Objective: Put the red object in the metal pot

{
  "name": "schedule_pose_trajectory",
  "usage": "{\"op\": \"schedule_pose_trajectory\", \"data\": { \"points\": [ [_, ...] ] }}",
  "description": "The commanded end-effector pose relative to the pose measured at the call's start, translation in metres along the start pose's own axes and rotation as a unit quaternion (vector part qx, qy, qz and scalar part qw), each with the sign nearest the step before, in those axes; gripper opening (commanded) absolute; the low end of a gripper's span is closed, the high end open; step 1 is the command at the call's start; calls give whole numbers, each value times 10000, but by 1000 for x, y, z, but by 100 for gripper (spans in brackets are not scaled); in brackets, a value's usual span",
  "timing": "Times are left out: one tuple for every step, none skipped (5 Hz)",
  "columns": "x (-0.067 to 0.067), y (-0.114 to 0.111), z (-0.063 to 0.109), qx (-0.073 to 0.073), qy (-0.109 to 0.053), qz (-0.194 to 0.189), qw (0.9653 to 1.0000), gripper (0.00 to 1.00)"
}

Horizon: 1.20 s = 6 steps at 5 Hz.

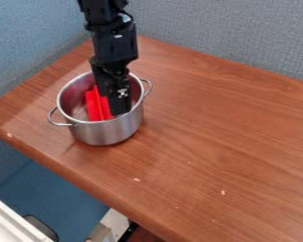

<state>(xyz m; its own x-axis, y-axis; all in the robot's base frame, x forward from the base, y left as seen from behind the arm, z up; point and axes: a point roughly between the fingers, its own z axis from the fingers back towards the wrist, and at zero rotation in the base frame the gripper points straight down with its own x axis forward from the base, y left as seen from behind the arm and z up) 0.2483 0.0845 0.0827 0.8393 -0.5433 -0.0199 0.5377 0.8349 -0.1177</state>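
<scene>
1. Camera view — block. The red block (99,101) is seen inside the pot (103,118), standing near the middle, clear of the left inner wall, with its upper end near rim height. It looks rigid and light, probably plastic or painted wood; a smooth, somewhat slippery face is to be expected. If it had to be taken up again, the long flat sides across its narrow width would be judged the best place for hold, near the upper end that stands clear of the pot wall.

2. Camera view — pot. The pot is shiny steel, stiff and not fragile, and stands on the wooden table (230,113) towards its left far part. One loop handle shows at the near left. It is light enough, by the look of it, to slide if nudged from inside, so a straight lift out is advised.

3. Camera view — gripper. The gripper (114,95) is lowered into the pot just beside the block, pointing down. Its jaws are too dark and small for their spread to be read with certainty; whether the block is held or let go cannot be told.

4. Camera view — writing. No brand, label or lettering can be read on the pot, the block, the arm or the table.
</scene>
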Motion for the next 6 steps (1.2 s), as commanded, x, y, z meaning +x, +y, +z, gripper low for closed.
{"op": "schedule_pose_trajectory", "data": {
  "points": [
    [-4, 10, 15, 291, -143, 2, 9995, 100],
    [-11, 13, 19, 396, -155, -14, 9991, 100],
    [-16, 19, 26, 476, -200, -22, 9987, 100],
    [-20, 26, 25, 502, -223, -65, 9985, 100],
    [-19, 20, 30, 592, -259, -8, 9979, 100],
    [-18, 16, 33, 674, -252, 42, 9974, 100]
  ]
}}
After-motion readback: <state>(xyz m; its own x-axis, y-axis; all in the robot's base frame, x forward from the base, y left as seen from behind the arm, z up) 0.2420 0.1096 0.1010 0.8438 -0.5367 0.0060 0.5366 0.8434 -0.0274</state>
